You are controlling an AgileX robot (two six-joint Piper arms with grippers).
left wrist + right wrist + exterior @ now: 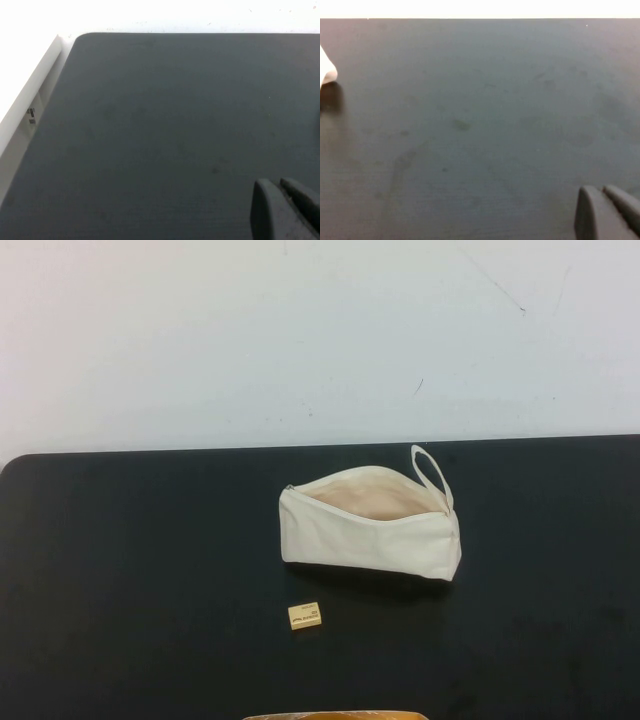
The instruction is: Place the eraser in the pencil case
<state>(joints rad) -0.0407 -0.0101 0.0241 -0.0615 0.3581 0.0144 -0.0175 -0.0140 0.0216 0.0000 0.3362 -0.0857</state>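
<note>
Eraser and open pencil case on a dark counter, both arms parked.

The left pincer hovers over bare counter, fingers pressed together, nothing held; neither task item shows near it. The eraser lies loose, just beside the pencil case, whose unzipped mouth shows empty beige lining. The right pincer is likewise clenched and empty. Likely nothing has begun; next, one pincer must open over the eraser.
</note>
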